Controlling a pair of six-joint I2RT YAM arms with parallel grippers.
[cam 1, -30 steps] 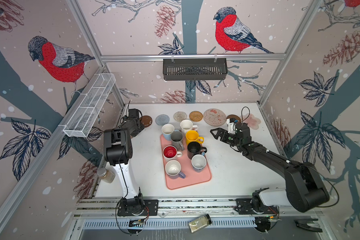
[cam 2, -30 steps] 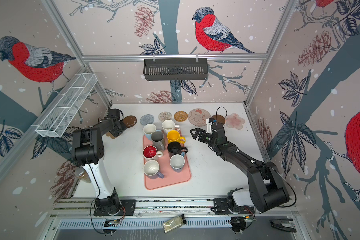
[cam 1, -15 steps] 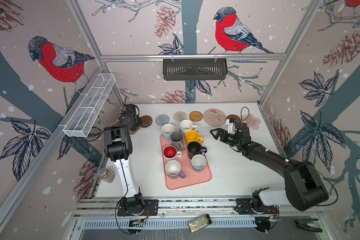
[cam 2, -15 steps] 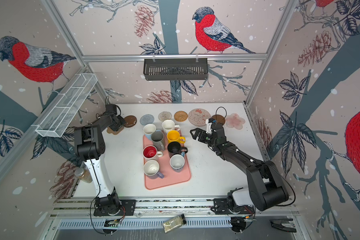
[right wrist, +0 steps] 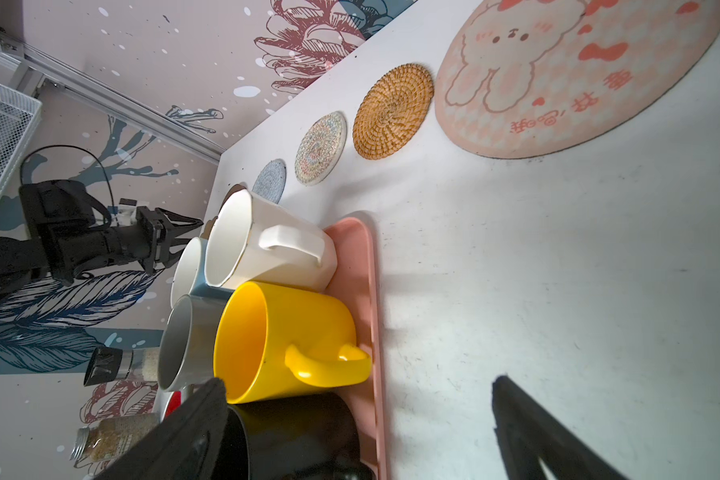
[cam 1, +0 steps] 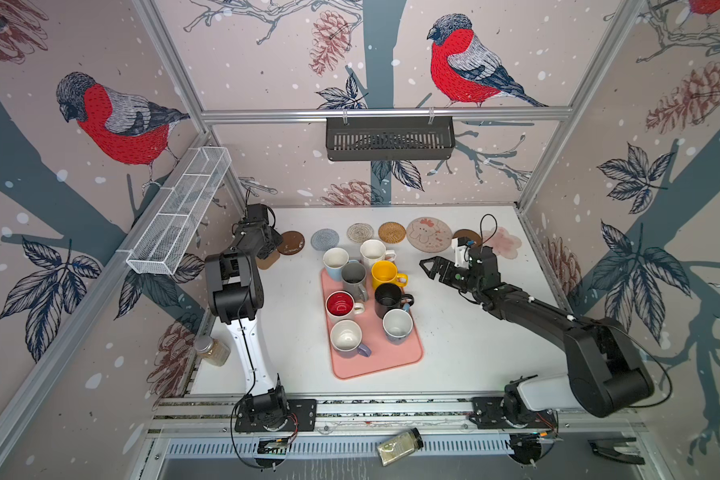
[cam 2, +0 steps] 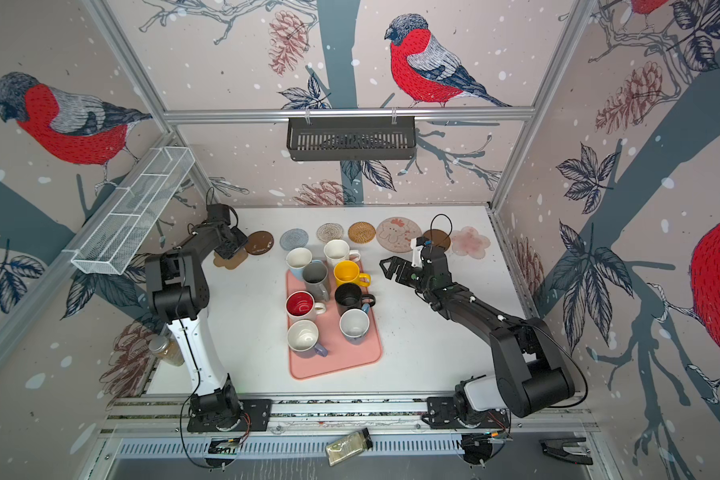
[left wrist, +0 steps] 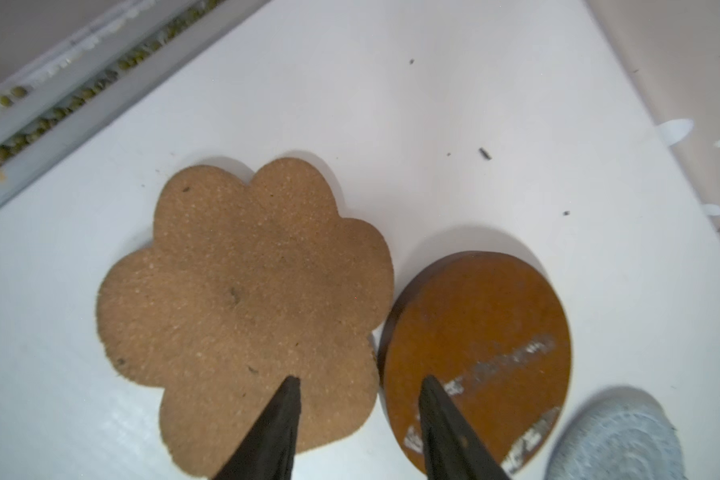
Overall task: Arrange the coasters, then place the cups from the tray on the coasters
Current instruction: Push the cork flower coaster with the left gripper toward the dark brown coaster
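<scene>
The coasters lie in a row at the back: tan paw coaster [left wrist: 246, 299], dark brown disc [left wrist: 474, 353], blue-grey round [cam 1: 324, 239], cream round [cam 1: 360, 232], rattan round [cam 1: 391, 232], pink cartoon round [cam 1: 428, 234], a second brown disc [cam 1: 466, 237] and a pink flower [cam 1: 506, 243]. My left gripper [left wrist: 359, 380] hovers open over the gap between the paw and the brown disc, holding nothing. Several cups stand on the pink tray [cam 1: 391, 361], among them yellow [right wrist: 283, 340], white [right wrist: 267, 245] and black [cam 1: 389, 297]. My right gripper [right wrist: 360, 382] is wide open beside the tray's right edge, near the black cup.
A spice jar [cam 1: 213, 351] stands at the table's left edge. Another jar [cam 1: 400, 446] lies on the front rail. A white wire basket [cam 1: 179, 216] hangs on the left wall and a black basket [cam 1: 389, 137] on the back wall.
My left wrist has shifted slightly toward the back over the paw coaster. The right arm has not moved.
</scene>
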